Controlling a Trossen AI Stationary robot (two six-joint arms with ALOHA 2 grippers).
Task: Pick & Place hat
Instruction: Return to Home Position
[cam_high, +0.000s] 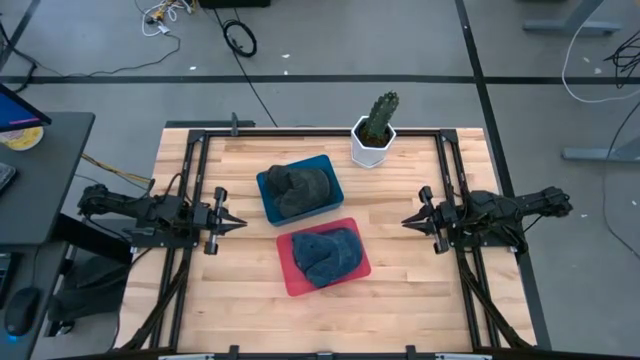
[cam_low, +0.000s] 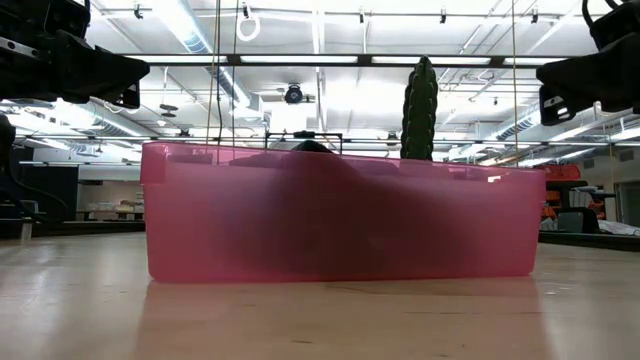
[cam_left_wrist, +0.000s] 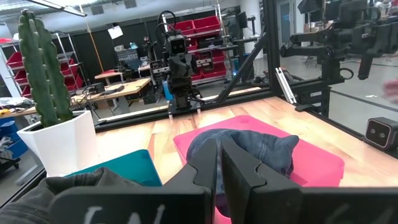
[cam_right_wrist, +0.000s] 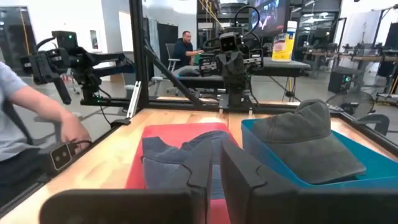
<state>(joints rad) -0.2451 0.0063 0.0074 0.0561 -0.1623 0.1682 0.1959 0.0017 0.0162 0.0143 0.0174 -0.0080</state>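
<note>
Caps: two of them, both sitting in bins. The gray cap (cam_high: 300, 188) is in the blue bin (cam_high: 263, 192) and the blue cap (cam_high: 328, 254) is in the pink bin (cam_high: 288, 272).
Left gripper: the left gripper (cam_high: 242, 222) hangs over the left side of the table (cam_high: 420, 290), tips aimed inward. Its fingers are pinched together with nothing between them.
Right gripper: the right gripper (cam_high: 405, 221) is the mirror image on the other side. Its fingers are closed to a point too, and it's empty-handed.
Bins vs grippers: both bins sit in the stretch between the two sets of tips. The blue bin's corner is just ahead of the left tips, and the pink bin's edge is near the right tips. The bins sit right next to each other, corner to corner, but I can't say if they actually touch.
Cactus: a cactus (cam_high: 379, 118) in a white pot (cam_high: 368, 152) stands beyond the blue bin. It's closer to the right gripper than the left and well off the line between them.
Rails: black rails (cam_high: 190, 290) run along the table under each arm.
Low view: the pink bin pretty much fills it and hides the blue bin. Only the cactus top and a bit of a dark cap show above the rim.
Room: off the front table edge near the middle there's a person (cam_right_wrist: 25, 124) with a hand resting low. A desk (cam_high: 40, 170) sits behind the left arm.
</note>
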